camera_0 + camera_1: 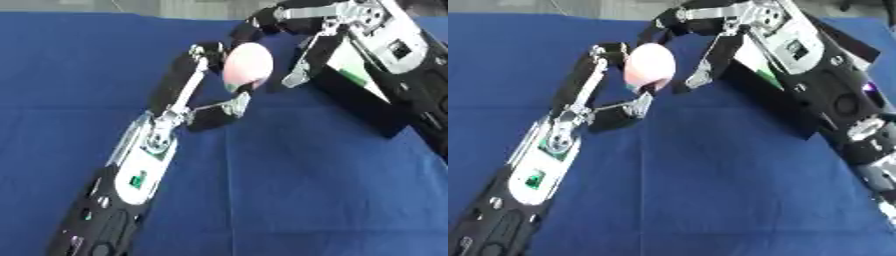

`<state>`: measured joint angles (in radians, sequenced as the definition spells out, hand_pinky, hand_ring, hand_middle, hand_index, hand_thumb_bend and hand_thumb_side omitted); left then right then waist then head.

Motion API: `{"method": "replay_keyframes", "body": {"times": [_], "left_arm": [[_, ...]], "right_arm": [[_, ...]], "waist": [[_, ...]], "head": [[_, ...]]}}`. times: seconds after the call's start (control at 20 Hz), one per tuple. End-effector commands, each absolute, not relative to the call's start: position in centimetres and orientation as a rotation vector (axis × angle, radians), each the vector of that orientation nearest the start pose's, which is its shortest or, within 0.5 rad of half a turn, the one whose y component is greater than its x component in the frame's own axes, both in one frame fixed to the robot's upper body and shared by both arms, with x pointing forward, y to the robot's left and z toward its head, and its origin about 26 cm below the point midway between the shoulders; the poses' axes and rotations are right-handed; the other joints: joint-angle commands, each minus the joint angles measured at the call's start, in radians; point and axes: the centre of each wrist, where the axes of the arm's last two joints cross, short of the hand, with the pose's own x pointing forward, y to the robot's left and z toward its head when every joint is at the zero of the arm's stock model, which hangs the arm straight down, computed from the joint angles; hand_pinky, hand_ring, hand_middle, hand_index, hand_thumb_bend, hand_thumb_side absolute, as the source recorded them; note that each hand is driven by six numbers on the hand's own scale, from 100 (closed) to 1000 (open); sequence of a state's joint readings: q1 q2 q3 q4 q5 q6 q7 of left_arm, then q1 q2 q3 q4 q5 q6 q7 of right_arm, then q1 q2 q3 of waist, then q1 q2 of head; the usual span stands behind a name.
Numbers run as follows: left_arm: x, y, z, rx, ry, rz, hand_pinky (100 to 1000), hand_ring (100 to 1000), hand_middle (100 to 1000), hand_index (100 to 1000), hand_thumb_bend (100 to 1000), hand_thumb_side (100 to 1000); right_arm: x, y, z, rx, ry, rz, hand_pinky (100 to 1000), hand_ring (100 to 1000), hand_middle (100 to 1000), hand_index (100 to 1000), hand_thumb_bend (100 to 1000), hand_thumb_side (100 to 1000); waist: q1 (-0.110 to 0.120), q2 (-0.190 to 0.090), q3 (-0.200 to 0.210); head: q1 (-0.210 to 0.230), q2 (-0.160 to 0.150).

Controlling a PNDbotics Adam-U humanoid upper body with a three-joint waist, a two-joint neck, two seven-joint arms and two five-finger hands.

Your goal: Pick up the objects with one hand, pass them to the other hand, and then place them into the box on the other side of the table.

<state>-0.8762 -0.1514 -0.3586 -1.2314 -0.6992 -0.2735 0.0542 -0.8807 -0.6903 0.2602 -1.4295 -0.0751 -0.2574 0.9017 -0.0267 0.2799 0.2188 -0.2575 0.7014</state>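
- The hand-over looks to be the step in hand: a pale pink egg-shaped object (248, 66) sits above the blue tablecloth (289, 190), up at about 12 o'clock.
- The left hand (188, 107) pinches it, fingers on its 9 o'clock side, thumb under it at 6 o'clock.
- The right hand (710, 37) arches over from 2 o'clock, fingers curled but spread, apparently just short of the object.
- Next, the right hand should close before the left lets go.
- A black box shows, partly under the right arm.
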Motion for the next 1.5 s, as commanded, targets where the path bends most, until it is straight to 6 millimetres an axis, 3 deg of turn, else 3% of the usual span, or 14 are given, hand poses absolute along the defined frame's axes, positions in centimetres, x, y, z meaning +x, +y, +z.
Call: {"method": "replay_keyframes", "body": {"times": [0.05,0.6,1.1,1.5], "left_arm": [[38.37,-1.15,18.64,-0.181,3.278,1.465,574,550,501,509,100,269],[38.33,-1.40,18.37,-0.167,3.279,1.464,575,551,501,511,100,278],[38.11,-1.69,18.65,-0.143,3.291,1.425,574,547,502,511,100,280],[38.03,-1.87,18.69,-0.139,3.293,1.409,573,546,501,513,100,281]], "right_arm": [[40.63,-27.68,31.10,0.008,-1.761,1.797,873,1000,773,821,486,122],[40.62,-27.80,31.34,0.018,-1.739,1.742,854,1000,684,736,384,100],[40.59,-27.33,31.07,0.011,-1.741,1.783,856,1000,699,753,467,100],[40.59,-27.28,31.09,0.019,-1.742,1.778,851,1000,640,699,438,100]], "waist": [[-0.011,-0.003,-0.003],[-0.010,0.000,-0.003],[-0.011,0.000,-0.006],[-0.010,0.001,-0.010]], "head": [[0.001,0.003],[-0.002,0.005],[-0.004,0.001],[-0.008,0.000]]}}
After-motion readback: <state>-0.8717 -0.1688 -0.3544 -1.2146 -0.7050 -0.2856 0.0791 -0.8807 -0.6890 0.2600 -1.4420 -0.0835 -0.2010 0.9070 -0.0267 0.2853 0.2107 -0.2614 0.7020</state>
